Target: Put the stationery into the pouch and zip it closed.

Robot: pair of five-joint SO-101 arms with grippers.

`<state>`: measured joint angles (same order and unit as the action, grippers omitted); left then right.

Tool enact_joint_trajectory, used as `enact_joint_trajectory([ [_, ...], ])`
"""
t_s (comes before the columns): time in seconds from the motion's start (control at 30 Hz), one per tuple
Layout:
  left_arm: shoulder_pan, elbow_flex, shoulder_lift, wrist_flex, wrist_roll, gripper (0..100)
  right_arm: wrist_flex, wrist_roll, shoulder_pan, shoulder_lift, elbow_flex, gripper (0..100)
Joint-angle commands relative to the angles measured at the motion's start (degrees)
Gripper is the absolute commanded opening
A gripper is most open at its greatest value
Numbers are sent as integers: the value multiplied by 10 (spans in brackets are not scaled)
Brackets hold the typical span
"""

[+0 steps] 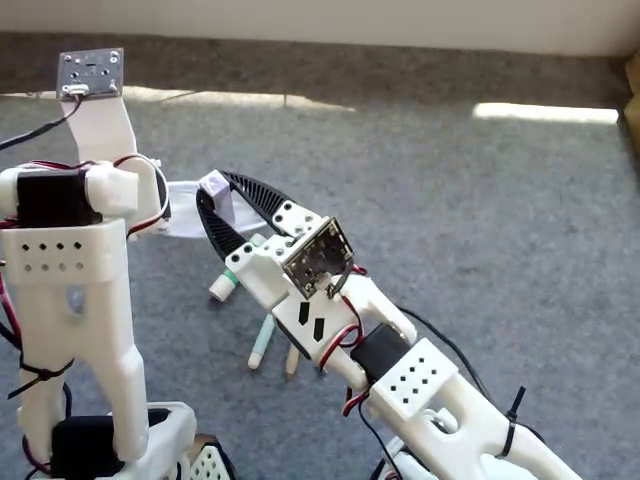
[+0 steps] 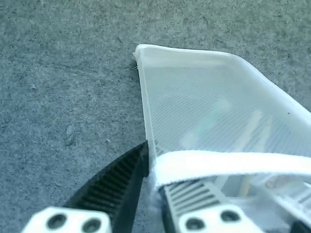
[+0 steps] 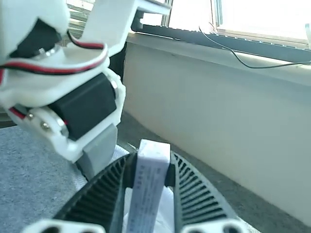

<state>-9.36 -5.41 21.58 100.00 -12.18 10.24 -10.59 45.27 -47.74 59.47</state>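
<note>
Now, left fingers (image 2: 116, 182) clamped on pouch (image 2: 204, 107) rim, right fingers (image 3: 104, 194) pinching white block (image 3: 148, 184), pens (image 1: 262, 342) loose on carpet (image 1: 480, 250)

Translucent white mesh pouch (image 2: 204, 107) sits beside an upright, gripped pale eraser (image 3: 148, 189); pens (image 1: 262, 340) lie nearby.

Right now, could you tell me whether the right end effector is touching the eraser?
Touching. In the right wrist view the right end effector pinches the eraser between its black fingers, with no gap.
</note>
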Motion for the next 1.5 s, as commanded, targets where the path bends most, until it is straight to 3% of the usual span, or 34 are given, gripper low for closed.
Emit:
enact_joint_trajectory([
  [0.0,10,0,3,0,2,6,12,-7,-13,4,-2,24],
  [0.1,10,2,3,0,2,6,11,-7,-13,4,15,33],
  [0.27,10,2,3,0,2,6,11,-7,-11,3,43,142],
  [0.7,9,3,3,0,3,6,9,-7,-10,3,47,142],
  [1.17,-40,44,3,-53,3,6,-213,-4,-14,-233,41,142],
  [1.47,-41,65,3,-62,1,6,-229,-4,-21,-234,18,142],
])
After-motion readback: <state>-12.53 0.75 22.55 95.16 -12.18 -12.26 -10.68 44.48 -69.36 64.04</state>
